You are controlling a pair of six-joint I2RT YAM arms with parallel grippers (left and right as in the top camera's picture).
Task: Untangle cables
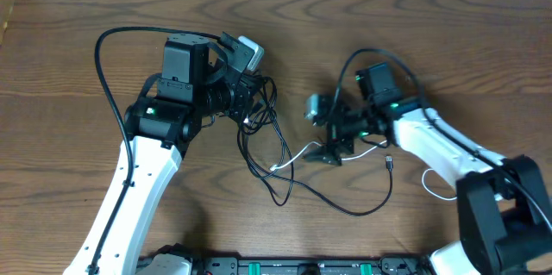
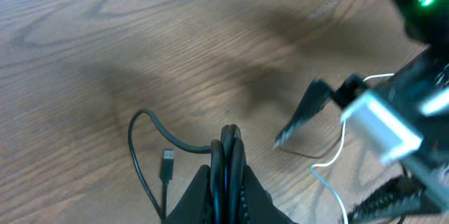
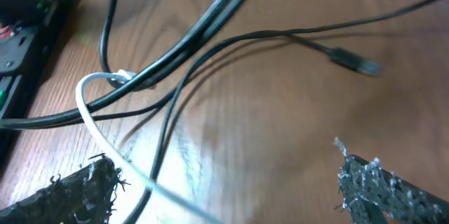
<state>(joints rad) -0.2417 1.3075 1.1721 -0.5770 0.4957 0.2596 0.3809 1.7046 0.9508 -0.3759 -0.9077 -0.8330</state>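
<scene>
Gripping a bunch of loops of the long thin black cord [image 2: 230,134], the left gripper [image 2: 228,155] has its two dark fingers pressed together on the strands, which stand up between them in the left wrist view. From that bunch, one strand curves away over the brown wood-grain table [image 1: 69,16] and ends in a small flat plug [image 2: 167,164] lying on the wood just beside the gripper.

The right gripper [image 3: 228,190] stands wide apart, and nothing is clamped in it. Its two rough black fingers [image 3: 77,192] show at the lower corners of the right wrist view, with the white cord and a black strand between them. The shorter thin white cord [image 3: 97,129] makes a small loop above the finger on the left of that view and then runs down past that finger's inner edge. Whether it touches the finger cannot be told. Several black strands cross the white loop, and another dark plug end [image 3: 347,59] lies farther off on the table.

From overhead, the black cord hangs from the left gripper in the middle of the table and sweeps in a wide curve below the right gripper. The white cord lies under and beside the right gripper.
</scene>
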